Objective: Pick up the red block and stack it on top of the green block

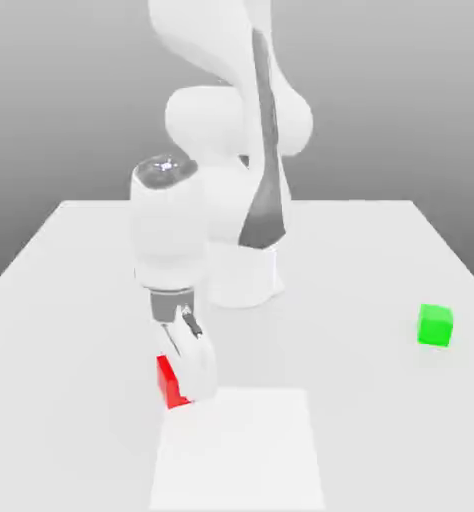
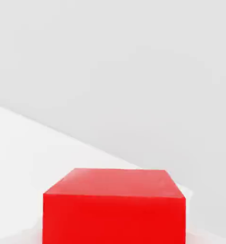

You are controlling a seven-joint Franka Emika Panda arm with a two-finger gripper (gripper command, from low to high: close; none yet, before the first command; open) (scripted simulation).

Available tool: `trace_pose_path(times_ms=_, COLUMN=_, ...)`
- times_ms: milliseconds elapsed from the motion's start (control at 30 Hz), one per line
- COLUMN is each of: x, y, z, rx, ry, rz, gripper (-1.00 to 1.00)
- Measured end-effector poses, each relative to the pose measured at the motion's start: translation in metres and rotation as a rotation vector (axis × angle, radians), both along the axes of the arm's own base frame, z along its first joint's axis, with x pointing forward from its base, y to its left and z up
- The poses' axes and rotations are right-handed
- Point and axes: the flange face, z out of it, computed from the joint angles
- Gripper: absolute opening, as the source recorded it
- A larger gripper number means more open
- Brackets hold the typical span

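Low in the exterior view, left of centre, the gripper point(image 1: 188, 385) has its fingers pinching the red block point(image 1: 168, 381) on the table point(image 1: 381, 250) (not lifted yet, as far as one can judge). The grasp looks made — the lift, the carry to the green block point(image 1: 435, 325) at the right edge, and the stacking are all left.

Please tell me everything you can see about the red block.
The red block is a small bright red cube with plain, smooth faces. It sits at the table's near side, on the exterior view's left, far from the green block. The gripper is down around it and shut on it, hiding part of the block. The hand view shows its top face.
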Motion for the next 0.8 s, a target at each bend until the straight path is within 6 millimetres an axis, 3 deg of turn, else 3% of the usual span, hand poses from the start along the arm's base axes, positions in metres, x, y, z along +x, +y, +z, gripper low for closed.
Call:
trace_pose_path(times_ms=67, x=0.0, y=0.007, z=0.01, rx=0.0, ry=0.002, rz=0.019, gripper=-1.0)
trace_pose_path(times_ms=133, x=0.007, y=0.041, z=0.02, rx=0.0, ry=-0.004, rz=0.11, gripper=-1.0)
trace_pose_path(times_ms=267, x=0.012, y=0.126, z=0.036, rx=-0.001, ry=-0.018, rz=0.326, gripper=-1.0)
trace_pose_path(times_ms=400, x=-0.009, y=0.219, z=0.048, rx=0.001, ry=-0.025, rz=0.565, gripper=-1.0)
trace_pose_path(times_ms=500, x=-0.042, y=0.284, z=0.054, rx=0.002, ry=-0.025, rz=0.747, gripper=-1.0)
trace_pose_path(times_ms=633, x=-0.106, y=0.359, z=0.055, rx=0.002, ry=-0.016, rz=0.991, gripper=-1.0)
trace_pose_path(times_ms=733, x=-0.167, y=0.402, z=0.052, rx=0.0, ry=-0.003, rz=1.174, gripper=-1.0)
trace_pose_path(times_ms=800, x=-0.187, y=0.413, z=0.046, rx=-0.002, ry=-0.001, rz=1.231, gripper=-1.0)
